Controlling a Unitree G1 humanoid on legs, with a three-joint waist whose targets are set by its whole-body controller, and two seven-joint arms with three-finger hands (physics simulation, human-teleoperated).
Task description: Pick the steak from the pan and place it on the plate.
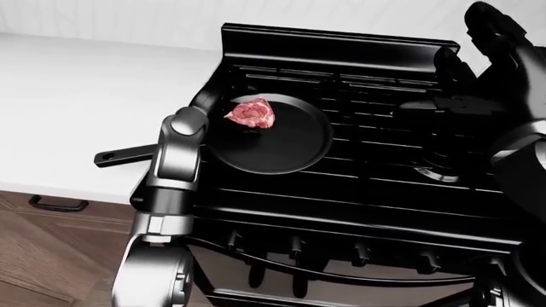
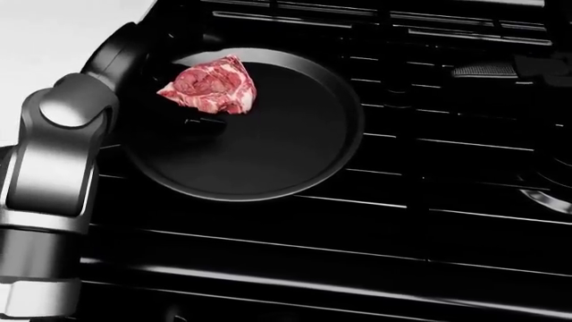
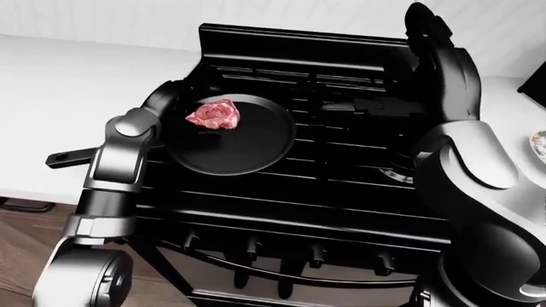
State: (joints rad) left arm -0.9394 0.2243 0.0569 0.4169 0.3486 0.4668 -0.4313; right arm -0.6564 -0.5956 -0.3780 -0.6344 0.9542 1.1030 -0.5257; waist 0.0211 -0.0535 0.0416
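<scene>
At the far left of the eye views a white counter [image 1: 77, 96] runs beside the black stove [image 1: 358, 211], with a wooden floor [image 1: 34, 256] and a dark drawer handle [image 1: 58, 204] showing below its near edge. A black pan handle [image 1: 123, 155] sticks out leftward over the counter's near edge. The left arm [image 1: 175, 166] rises from the bottom left, grey and jointed, and bends in over the left rim of the pan [image 2: 268, 154], which sits on the stove's left grates. The left hand [image 2: 198, 124] is mostly hidden (dark against the dark pan); in the head view a dark finger shape lies on the pan floor just near of the steak [image 2: 211, 85], and whether the fingers are closed on the meat or only stand beside it I cannot tell. The steak, raw red with pale fat, is in the far-left part of the pan, touching or nearly touching that finger shape. To the right of the pan are bare grates and, along the stove's near face, a row of knobs [image 1: 358, 252]. Farther right the right hand [image 3: 431, 48] is raised above the stove's far right side, fingers spread and holding nothing. At the far right edge of the right-eye view a sliver of a plate [image 3: 537, 142] rests on the white counter to the right of the stove
</scene>
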